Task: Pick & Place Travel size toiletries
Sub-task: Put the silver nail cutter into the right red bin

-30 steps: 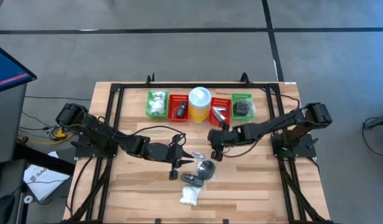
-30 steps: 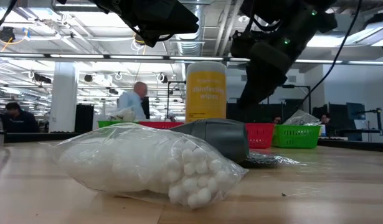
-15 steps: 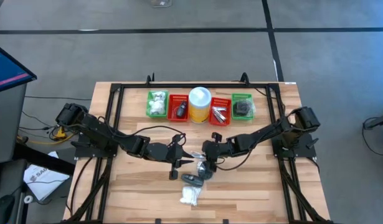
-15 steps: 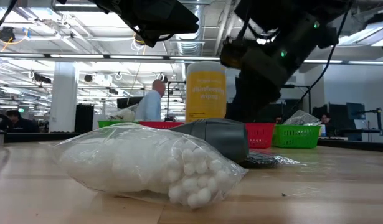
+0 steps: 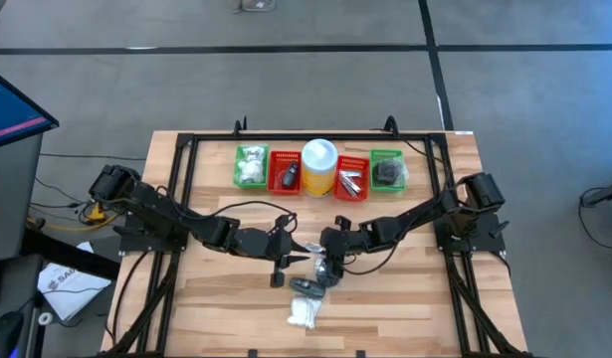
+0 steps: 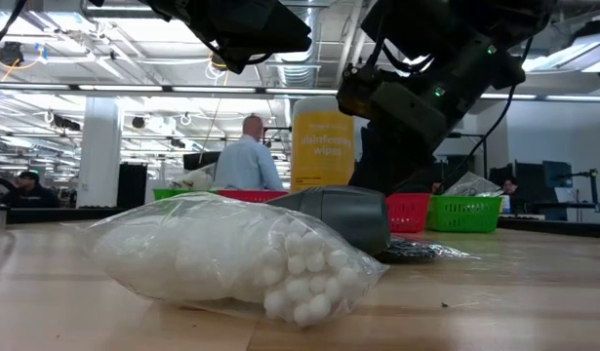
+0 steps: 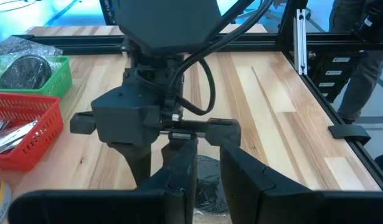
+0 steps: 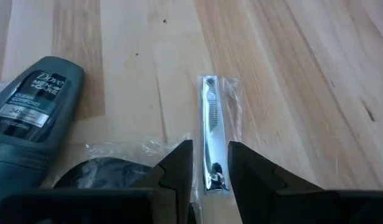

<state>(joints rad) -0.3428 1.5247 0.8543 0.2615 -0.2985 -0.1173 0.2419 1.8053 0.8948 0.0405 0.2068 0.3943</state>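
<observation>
Two arms: both reach to the centre of the high view, over the loose items in the lower middle of the table (image 5: pixel 405 288).
Left gripper (image 5: pixel 307 249): hovers just left of the loose items, fingers (image 7: pixel 179 171) set narrowly apart, holding nothing.
Right gripper (image 5: pixel 328 267): low over the loose items, fingers (image 8: pixel 179 163) narrowly parted and empty, straddling the near end of the nail clipper (image 8: pixel 210 132).
Baskets (image 5: pixel 286 171): row of green and red ones at upper centre of the high view, already holding some toiletries.
Cotton-ball bag (image 6: pixel 231 258): fills the lower left of the low view; lowest item in the high view, untouched.
Grey bottle (image 8: pixel 30 109): lies at the left of the right wrist view, near the clipper.
Dark disc in wrapper (image 8: pixel 110 174): touches the gripper's left finger at lower centre.
Risk, clipper: thin and flat in a slick wrapper, so closing fingers may skate off it or pinch only film.
Risk, neighbours: disc wrapper may be caught too; the two grippers stand near enough to collide.
</observation>
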